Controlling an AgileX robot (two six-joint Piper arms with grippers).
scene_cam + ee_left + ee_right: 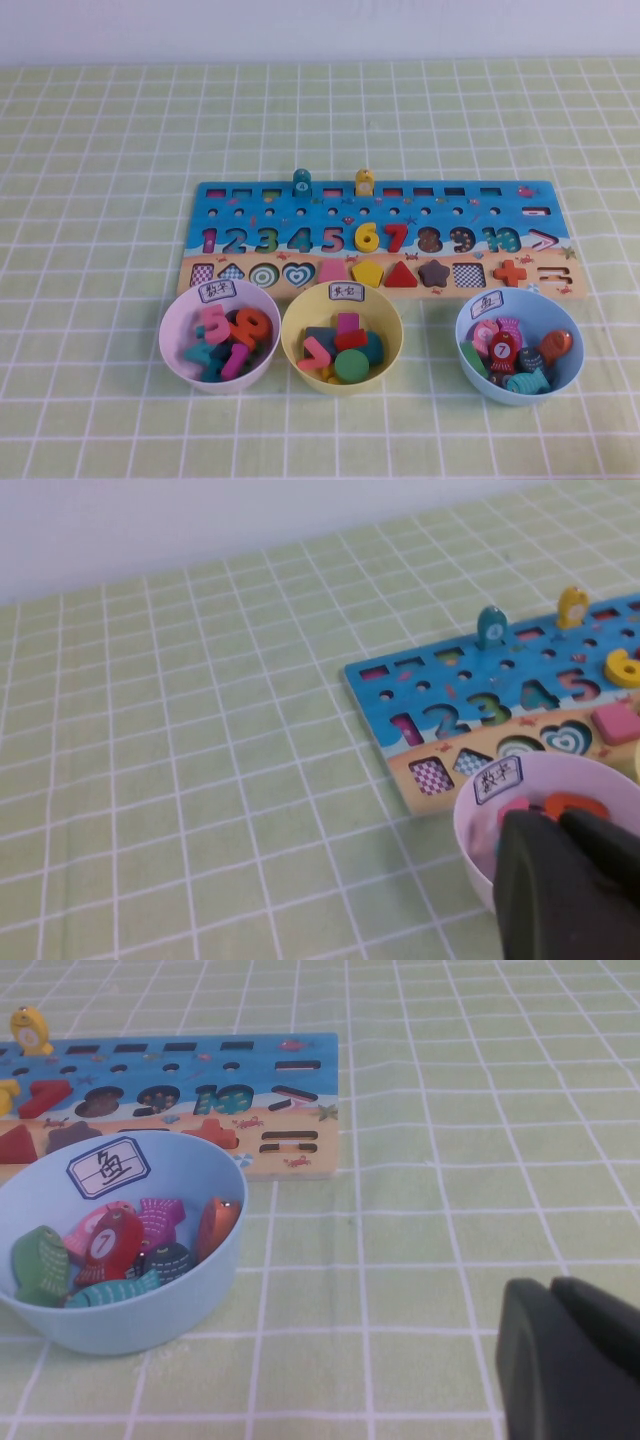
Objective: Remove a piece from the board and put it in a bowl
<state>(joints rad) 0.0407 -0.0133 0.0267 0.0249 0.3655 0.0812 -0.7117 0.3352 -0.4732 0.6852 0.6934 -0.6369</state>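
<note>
The blue-and-sand board (250,195) lies across the middle of the table. The green round piece (352,365) lies in the pale yellow bowl (296,320), among other shape pieces. The board's round slot (264,275) is empty and shows a ring pattern. Neither arm shows in the high view. My left gripper (560,820) is shut and empty; it hovers in front of the pink bowl (470,825), with the board (400,695) beyond. My right gripper (550,1285) is shut and empty over bare cloth, to the right of the blue bowl (190,1290).
The pink bowl (172,325) holds number pieces and the blue bowl (560,310) holds fish pieces. A teal fish (302,182) and a yellow fish (364,182) stand on the board's far edge. A green checked cloth (90,150) covers the table.
</note>
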